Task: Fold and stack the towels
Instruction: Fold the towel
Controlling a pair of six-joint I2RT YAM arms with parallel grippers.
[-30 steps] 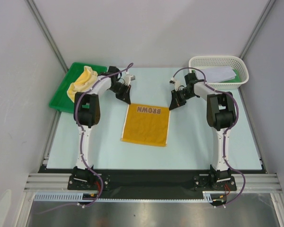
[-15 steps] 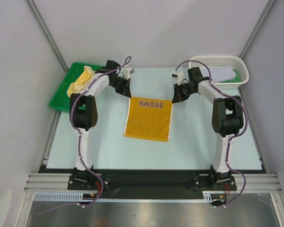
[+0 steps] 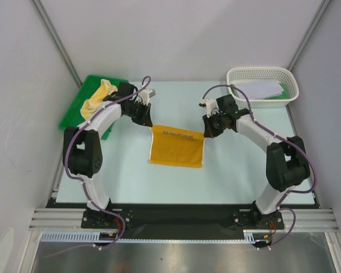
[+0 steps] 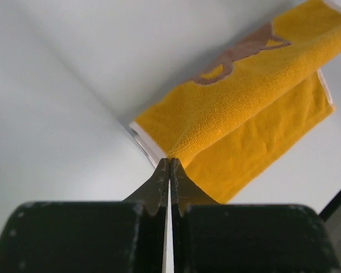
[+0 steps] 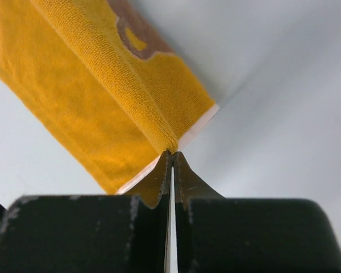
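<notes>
As both arms leaned in over the pale table point(image 3: 233, 176), the orange towel point(image 3: 177, 151) sat dead centre, and everything else got read off it. Far out to the towel's left, up at the back, lay the green tray point(image 3: 73, 120), with a crumpled yellow towel point(image 3: 96, 100) heaped on it. The left arm point(image 3: 105, 114) cut across between that tray and the orange towel, covering the tray's inner edge in the overhead view. And there was the left gripper point(image 3: 150, 123) at the orange towel's far left corner. The wrist view showed its fingers point(image 4: 157, 183) pressed flat together, with the corner of cloth pinched at their tips. That far edge was lifted off the table and hung over the rest of the towel, the near part lying flat underneath. Brown lettering point(image 4: 238, 54) showed on the raised strip, too bent to read. Across at the far right corner it was the same story. The right gripper point(image 3: 205, 134) had its jaws clamped on the cloth, the terry bunched right at the tips, a white hem point(image 5: 198, 126) peeking out beside them. Beyond the towel's right, at the back and well apart from it, stood the white mesh basket point(image 3: 260, 70). It held a white towel point(image 3: 267, 89) and a sliver of green towel point(image 3: 281, 96) beside that. The right arm point(image 3: 256, 128) swept between basket and orange towel, its cable arching near the basket's left wall.
</notes>
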